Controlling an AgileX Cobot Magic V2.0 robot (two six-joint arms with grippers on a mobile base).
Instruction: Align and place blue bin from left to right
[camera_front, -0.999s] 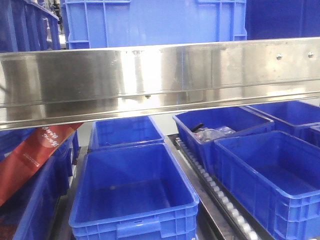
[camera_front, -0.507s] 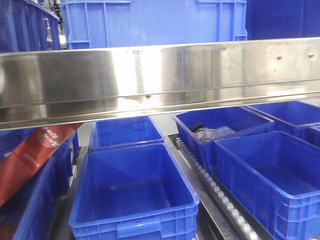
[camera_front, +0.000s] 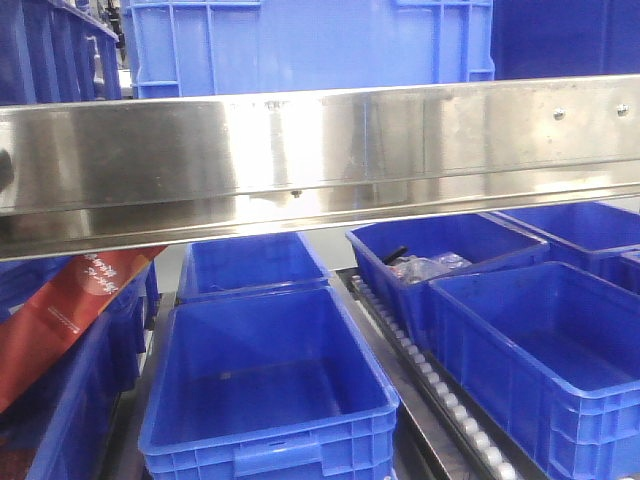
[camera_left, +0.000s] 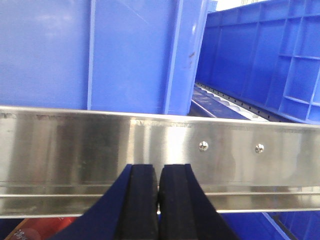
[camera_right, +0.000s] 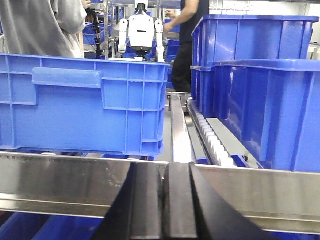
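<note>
The light blue bin (camera_front: 310, 45) stands on the upper shelf behind the steel rail (camera_front: 320, 150), at the top centre of the front view. In the left wrist view its ribbed wall (camera_left: 60, 55) fills the upper left, just beyond the rail (camera_left: 65, 145). My left gripper (camera_left: 158, 167) is shut and empty, low in front of that rail. In the right wrist view the bin (camera_right: 85, 107) sits left of centre behind the rail (camera_right: 55, 180). My right gripper (camera_right: 164, 167) is shut on nothing, in front of the bin's right corner. Neither gripper shows in the front view.
Darker blue bins (camera_front: 265, 390) (camera_front: 545, 350) sit on the lower level, one (camera_front: 445, 250) holding bagged parts. A red package (camera_front: 60, 310) leans at the left. A roller track (camera_front: 440, 390) runs between them. Dark bins (camera_right: 270, 105) stand right of my right gripper; people and a white robot (camera_right: 141, 30) are behind.
</note>
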